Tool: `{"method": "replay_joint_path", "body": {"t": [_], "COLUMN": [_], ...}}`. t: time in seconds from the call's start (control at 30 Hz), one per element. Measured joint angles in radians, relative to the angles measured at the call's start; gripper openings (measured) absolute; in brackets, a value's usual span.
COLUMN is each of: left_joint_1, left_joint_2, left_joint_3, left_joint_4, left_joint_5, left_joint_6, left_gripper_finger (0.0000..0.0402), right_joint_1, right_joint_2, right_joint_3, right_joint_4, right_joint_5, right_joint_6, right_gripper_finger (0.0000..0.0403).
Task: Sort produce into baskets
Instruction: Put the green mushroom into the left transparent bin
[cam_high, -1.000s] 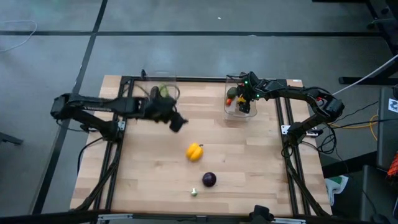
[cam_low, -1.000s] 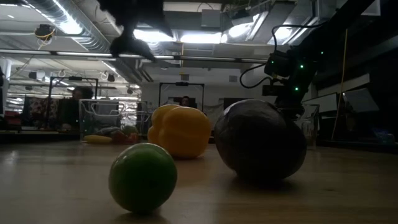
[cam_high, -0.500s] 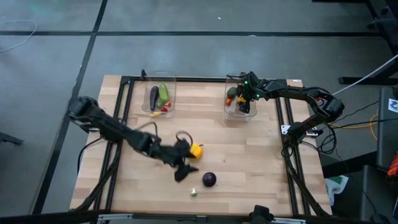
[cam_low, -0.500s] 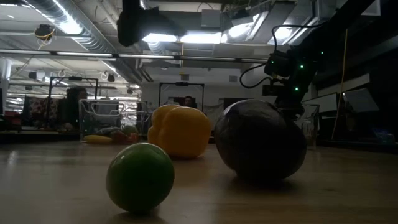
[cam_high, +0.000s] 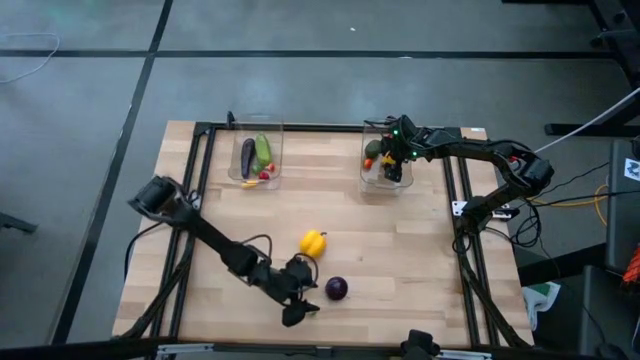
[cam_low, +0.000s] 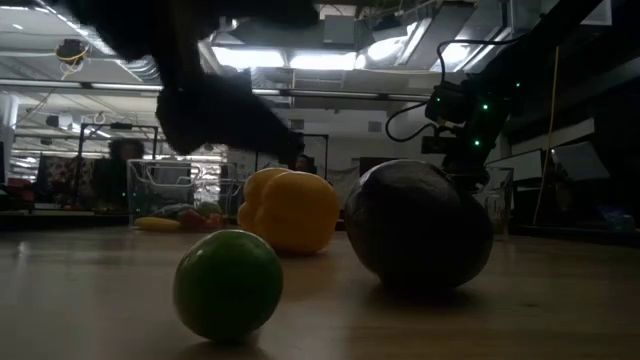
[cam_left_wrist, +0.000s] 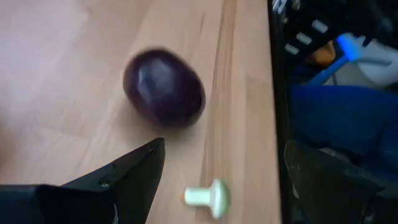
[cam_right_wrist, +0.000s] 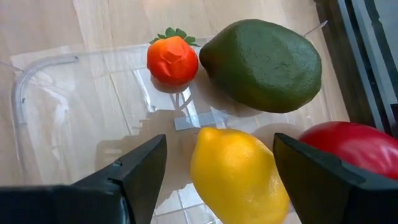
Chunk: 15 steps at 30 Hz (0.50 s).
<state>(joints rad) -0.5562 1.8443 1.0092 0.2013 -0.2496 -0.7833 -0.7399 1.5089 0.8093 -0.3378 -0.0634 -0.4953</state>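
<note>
Wooden counter (cam_high: 400, 260) carrying three loose pieces near the front edge. Reaching low with the left tool (cam_high: 297, 312), fingers spread and empty, over the small green piece (cam_left_wrist: 208, 197) — purple round piece (cam_high: 336, 288) just beside, yellow pepper (cam_high: 313, 243) beyond. Centring before closing, since it looks prone to rolling. Farther back, left bin (cam_high: 257, 157) holding eggplant and cucumber; right tool (cam_high: 392, 172) hanging open over the right bin (cam_right_wrist: 37, 81) — lemon (cam_right_wrist: 239, 174), avocado (cam_right_wrist: 261, 65), tomato.

Yellow toy pepper (cam_high: 313, 242) sits mid-table on the wooden table (cam_high: 400, 250), the round purple piece (cam_high: 337, 288) nearer the front edge, the small pale-green mushroom-shaped piece (cam_left_wrist: 208, 195) beside it, and both clear plastic bins (cam_high: 256, 160) (cam_high: 385, 165) along the back.
</note>
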Motion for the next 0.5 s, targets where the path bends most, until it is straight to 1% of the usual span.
{"method": "replay_joint_path", "body": {"t": [0.17, 0.5], "left_joint_1": [-0.031, -0.054], "left_joint_2": [0.041, 0.085], "left_joint_3": [0.000, 0.000], "left_joint_4": [0.017, 0.037], "left_joint_5": [0.001, -0.005], "left_joint_6": [0.011, 0.116], "left_gripper_finger": [0.0325, 0.0325], "right_joint_1": [0.000, 0.000], "right_joint_2": [0.000, 0.000], "right_joint_3": [0.000, 0.000], "right_joint_4": [0.000, 0.000], "right_joint_5": [0.000, 0.000], "right_joint_6": [0.000, 0.000], "right_gripper_finger": [0.0292, 0.0292]}}
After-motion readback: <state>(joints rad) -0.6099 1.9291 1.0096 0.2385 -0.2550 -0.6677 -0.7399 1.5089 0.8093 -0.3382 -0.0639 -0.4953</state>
